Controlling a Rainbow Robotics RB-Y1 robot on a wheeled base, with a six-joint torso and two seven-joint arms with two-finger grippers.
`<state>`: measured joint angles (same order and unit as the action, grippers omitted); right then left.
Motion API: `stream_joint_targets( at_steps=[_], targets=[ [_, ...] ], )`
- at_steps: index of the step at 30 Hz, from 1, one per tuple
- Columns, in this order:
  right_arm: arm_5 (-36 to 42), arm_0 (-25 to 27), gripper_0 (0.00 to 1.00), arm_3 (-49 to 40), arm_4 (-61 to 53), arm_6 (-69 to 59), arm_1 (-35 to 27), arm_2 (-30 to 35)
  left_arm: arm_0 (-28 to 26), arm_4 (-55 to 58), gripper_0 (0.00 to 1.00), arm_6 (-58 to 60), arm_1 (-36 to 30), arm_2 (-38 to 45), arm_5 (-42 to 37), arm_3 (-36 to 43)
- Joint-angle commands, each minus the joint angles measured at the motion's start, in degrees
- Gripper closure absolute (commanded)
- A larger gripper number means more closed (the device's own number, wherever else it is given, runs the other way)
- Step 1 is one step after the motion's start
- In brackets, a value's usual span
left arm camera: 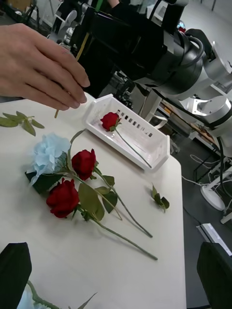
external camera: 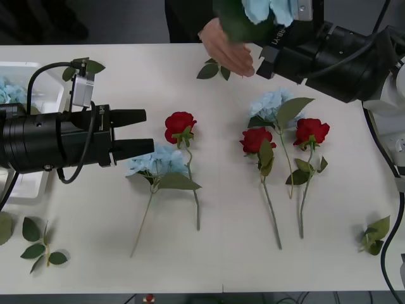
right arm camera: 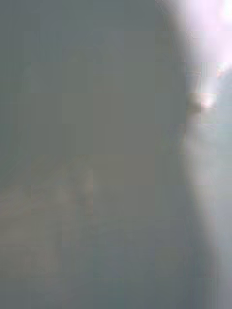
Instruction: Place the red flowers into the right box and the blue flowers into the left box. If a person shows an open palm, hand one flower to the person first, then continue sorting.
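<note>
Three red flowers [external camera: 180,125] [external camera: 256,139] [external camera: 311,131] lie on the white table with two blue flowers [external camera: 155,161] [external camera: 272,104]. My left gripper [external camera: 136,132] hovers open just left of the nearer blue flower, nothing between its black fingers [left arm camera: 12,270]. At the far edge my right gripper [external camera: 269,22] is raised, shut on a blue flower [external camera: 262,9]. A person's hand [external camera: 224,47] pinches that flower's stem [left arm camera: 79,48]. The left box [external camera: 28,69] holds a blue flower [external camera: 7,92]. The right box [left arm camera: 145,149] holds one red rose [left arm camera: 110,120].
Loose leaf sprigs lie near the hand [external camera: 215,68], at the front left [external camera: 41,244] and at the front right [external camera: 376,234]. The right arm's black body [external camera: 342,57] spans the far right corner. The table's right edge [left arm camera: 181,217] runs past the right box.
</note>
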<state>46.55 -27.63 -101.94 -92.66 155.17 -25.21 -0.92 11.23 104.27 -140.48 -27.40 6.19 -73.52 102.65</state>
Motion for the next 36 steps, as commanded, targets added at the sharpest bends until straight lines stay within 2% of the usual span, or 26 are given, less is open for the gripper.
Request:
stream_joint_targets(
  at_steps=[1,3,4,5,6,7,32,36],
  targets=[
    [-0.1,-0.8,0.94,-1.2,-0.8,-0.2,-1.2,0.8,0.7,0.8,0.0,1.7,-0.4,1.1,0.0,1.6],
    [-0.1,-0.8,0.9,-1.2,-0.8,-0.2,-1.2,0.8,0.8,0.8,0.0,1.8,-0.4,1.1,0.0,1.5],
    [-0.1,-0.8,0.77,-1.2,-0.8,-0.2,-1.2,0.8,0.8,0.8,0.0,1.9,-0.4,1.0,0.0,1.5],
    [-0.1,-0.8,0.28,-1.2,-0.8,-0.2,-1.2,0.8,0.7,0.8,0.0,1.9,-0.3,1.1,0.0,1.5],
    [-0.1,-0.8,0.02,-1.2,-0.8,-0.2,-1.2,0.8,0.8,0.8,0.0,1.9,-0.3,1.1,0.0,1.6],
    [-0.1,-0.8,0.0,-1.2,-0.8,-0.2,-1.2,0.8,0.8,0.8,0.0,1.9,-0.3,1.1,-0.1,1.5],
    [-0.1,-0.8,0.0,-1.2,-0.8,-0.2,-1.2,0.8,0.8,1.1,0.0,2.1,0.0,1.1,-0.1,1.6],
    [1.5,1.1,0.0,-0.1,-2.7,-0.2,-3.9,1.9,0.8,1.1,0.0,2.1,0.1,1.1,0.0,1.6]
  ],
)
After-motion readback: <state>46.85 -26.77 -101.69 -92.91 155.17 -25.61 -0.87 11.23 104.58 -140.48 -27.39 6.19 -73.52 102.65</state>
